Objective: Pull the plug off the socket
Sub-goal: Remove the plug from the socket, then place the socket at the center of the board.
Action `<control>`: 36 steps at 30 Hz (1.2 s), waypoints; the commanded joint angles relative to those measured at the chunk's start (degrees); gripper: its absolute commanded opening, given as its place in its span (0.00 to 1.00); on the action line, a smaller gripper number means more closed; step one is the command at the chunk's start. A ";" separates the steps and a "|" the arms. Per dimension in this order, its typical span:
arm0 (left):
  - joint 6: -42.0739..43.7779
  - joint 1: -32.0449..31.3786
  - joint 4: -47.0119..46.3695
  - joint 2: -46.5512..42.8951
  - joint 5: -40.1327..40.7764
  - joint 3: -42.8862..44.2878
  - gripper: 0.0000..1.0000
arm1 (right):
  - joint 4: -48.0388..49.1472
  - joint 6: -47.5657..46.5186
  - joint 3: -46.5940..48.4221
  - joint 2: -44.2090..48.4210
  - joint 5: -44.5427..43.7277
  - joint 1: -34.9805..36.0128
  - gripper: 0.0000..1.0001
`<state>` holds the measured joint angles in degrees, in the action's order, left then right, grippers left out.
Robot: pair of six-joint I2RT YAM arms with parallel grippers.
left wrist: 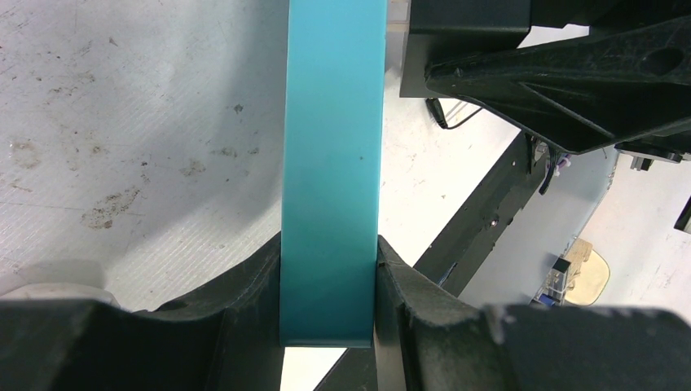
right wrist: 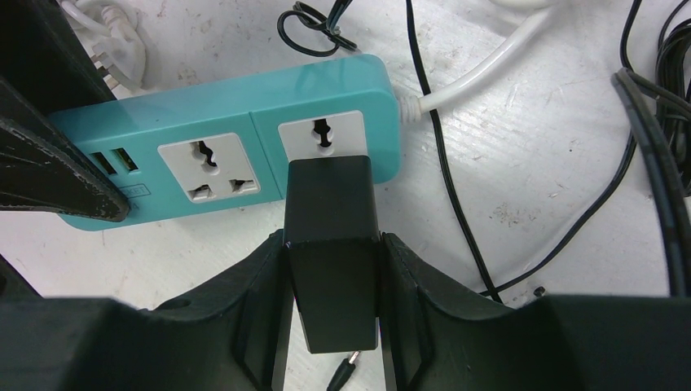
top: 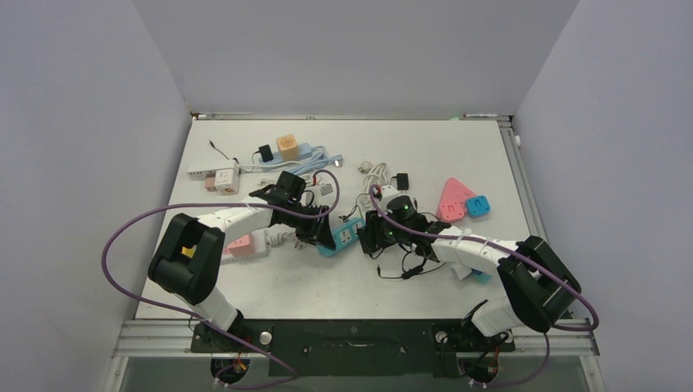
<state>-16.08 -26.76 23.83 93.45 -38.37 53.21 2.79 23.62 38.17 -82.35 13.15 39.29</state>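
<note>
A teal socket strip (top: pixel 344 237) (right wrist: pixel 244 155) lies at the table's middle. My left gripper (top: pixel 324 236) (left wrist: pixel 330 273) is shut on its narrow end, both pads pressed flat against the teal sides (left wrist: pixel 332 163). A black plug (right wrist: pixel 330 220) stands with its front end against the strip's right outlet, covering the lower holes. My right gripper (top: pixel 374 232) (right wrist: pixel 332 273) is shut on that plug, one finger on each side. The strip's left outlet and two USB ports are bare. A white cord (right wrist: pixel 481 69) leaves the strip's right end.
Black cables (top: pixel 409 265) (right wrist: pixel 652 122) trail around the right gripper. A pink triangular adapter (top: pixel 453 198) and a blue cube (top: pixel 478 206) lie to the right. An orange cube (top: pixel 287 145), a white strip (top: pixel 204 171) and a pink cube (top: pixel 241 245) lie on the left side.
</note>
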 commanded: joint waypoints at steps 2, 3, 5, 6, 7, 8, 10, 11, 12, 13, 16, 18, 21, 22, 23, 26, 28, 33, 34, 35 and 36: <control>-0.84 1.31 3.67 -0.51 9.67 1.05 0.00 | -2.02 2.05 0.13 4.32 -2.90 -1.58 0.05; -0.95 1.42 3.49 -0.70 9.60 0.88 0.00 | -2.08 2.12 0.19 4.60 -2.95 -1.54 0.05; -0.91 1.54 3.58 -0.53 9.19 0.90 0.00 | -2.29 1.99 0.40 4.61 -3.03 -1.57 0.05; -0.89 1.50 3.67 -0.29 8.93 0.90 0.00 | -2.45 1.92 0.53 4.46 -3.04 -1.58 0.05; -0.89 1.53 3.81 -0.02 8.73 0.96 0.00 | -2.59 1.82 0.69 4.43 -3.04 -1.58 0.05; -0.89 1.54 3.78 0.12 8.56 1.01 0.00 | -2.61 1.85 0.82 4.44 -3.00 -1.58 0.05; -0.89 1.54 3.93 0.37 8.33 1.18 0.00 | -2.61 2.07 0.86 4.89 -2.95 -1.58 0.05; -0.89 1.54 3.87 0.36 8.31 1.15 0.00 | -2.61 2.27 0.89 5.17 -2.97 -1.54 0.05; -0.89 1.54 3.91 0.33 8.39 1.19 0.00 | -2.61 2.50 0.93 5.56 -2.89 -1.53 0.05; -0.89 1.54 3.86 0.21 8.44 1.13 0.00 | -2.61 2.65 1.06 5.89 -2.82 -1.58 0.05; -0.89 1.54 3.90 0.03 8.77 1.12 0.00 | -3.40 2.94 1.81 6.96 -2.47 -1.58 0.05; -1.10 1.62 3.70 -0.43 9.31 1.13 0.00 | -4.92 3.04 2.58 7.95 -2.28 -1.58 0.05; -1.49 2.24 2.66 -2.13 9.12 0.71 0.00 | -6.99 3.31 4.08 11.01 -2.28 -1.58 0.05; -1.50 2.79 2.41 -2.73 8.70 0.61 0.00 | -8.19 3.34 4.81 12.27 -2.64 -1.58 0.05; -1.50 3.18 2.16 -3.43 8.18 0.55 0.00 | -9.47 3.27 5.60 13.51 -3.24 -1.57 0.05; -1.54 4.67 1.41 -5.27 6.49 0.22 0.00 | -14.38 2.70 9.75 17.39 -6.15 -1.58 0.05; -1.86 5.49 0.51 -6.69 5.18 -0.28 0.00 | -18.28 1.84 13.47 18.96 -9.30 -1.58 0.05; -2.79 6.87 -1.85 -10.05 3.08 -1.19 0.00 | -24.85 -0.46 23.23 18.83 -19.58 -1.58 0.05; -2.96 7.08 -2.28 -10.72 2.86 -1.38 0.00 | -25.12 -1.02 24.91 18.23 -20.80 -1.58 0.05; -3.13 7.27 -2.86 -11.55 2.67 -1.64 0.00 | -25.23 -1.52 26.70 17.41 -22.11 -1.65 0.05; -3.31 7.40 -3.35 -12.36 2.61 -1.84 0.00 | -25.25 -2.06 28.40 16.54 -22.99 -1.67 0.05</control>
<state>-18.22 -20.14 24.84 85.73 -33.32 51.46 -20.14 24.25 60.36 -64.40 -1.48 37.85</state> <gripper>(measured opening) 0.322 0.367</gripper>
